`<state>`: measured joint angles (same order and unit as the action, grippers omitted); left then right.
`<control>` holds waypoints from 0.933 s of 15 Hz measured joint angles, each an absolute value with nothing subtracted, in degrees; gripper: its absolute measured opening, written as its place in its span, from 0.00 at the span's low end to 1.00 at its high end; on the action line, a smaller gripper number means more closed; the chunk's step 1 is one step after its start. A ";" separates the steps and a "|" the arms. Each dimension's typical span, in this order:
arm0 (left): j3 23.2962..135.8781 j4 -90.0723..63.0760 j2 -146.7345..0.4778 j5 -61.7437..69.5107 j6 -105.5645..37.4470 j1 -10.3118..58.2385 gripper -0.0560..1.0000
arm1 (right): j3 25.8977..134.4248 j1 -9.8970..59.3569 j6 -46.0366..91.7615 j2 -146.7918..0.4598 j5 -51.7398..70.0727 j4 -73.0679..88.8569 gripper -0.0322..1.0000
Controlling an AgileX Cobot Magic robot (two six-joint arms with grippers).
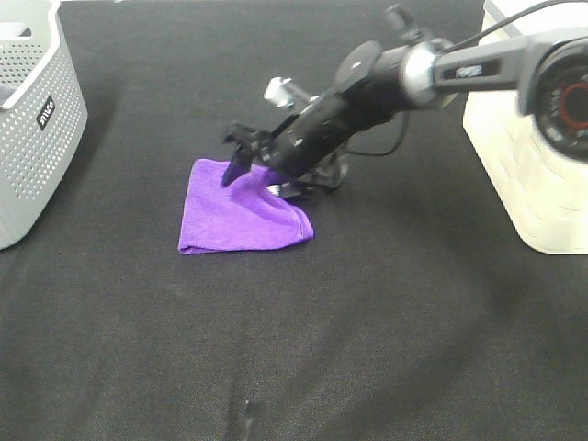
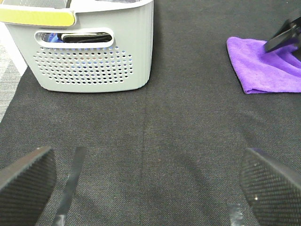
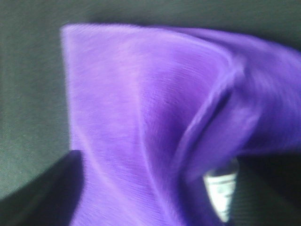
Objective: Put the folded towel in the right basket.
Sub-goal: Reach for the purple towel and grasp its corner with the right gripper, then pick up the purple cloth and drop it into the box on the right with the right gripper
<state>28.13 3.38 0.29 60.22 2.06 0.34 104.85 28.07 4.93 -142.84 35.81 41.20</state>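
Note:
The folded purple towel [image 1: 234,216] lies on the black table, left of centre. My right gripper [image 1: 248,165] reaches across from the right and is open over the towel's far edge, which is raised a little off the table. In the right wrist view the towel [image 3: 131,117] fills the frame with a raised fold and a white label [image 3: 221,190]. The right basket [image 1: 533,156] is cream white and stands at the right edge. My left gripper [image 2: 148,183] is open and empty over bare table; the towel [image 2: 263,66] lies far from it.
A grey perforated basket [image 1: 28,119] stands at the left edge; it also shows in the left wrist view [image 2: 94,56] with dark items inside. Black cloth covers the whole table [image 1: 367,331].

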 joint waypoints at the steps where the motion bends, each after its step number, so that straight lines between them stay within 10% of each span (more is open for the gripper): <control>1: 28.13 3.38 0.29 60.22 2.06 0.34 0.99 | 104.85 29.39 4.98 -143.35 34.95 41.02 0.52; 3: 28.13 3.38 0.29 60.22 2.06 0.34 0.99 | 106.40 29.28 4.93 -143.98 36.90 39.99 0.16; 14: 28.13 3.38 0.29 60.22 2.06 0.34 0.99 | 146.28 12.09 0.00 -129.20 68.93 25.32 0.16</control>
<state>28.13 3.38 0.29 60.22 2.06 0.34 146.28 12.09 0.00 -129.20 68.93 25.32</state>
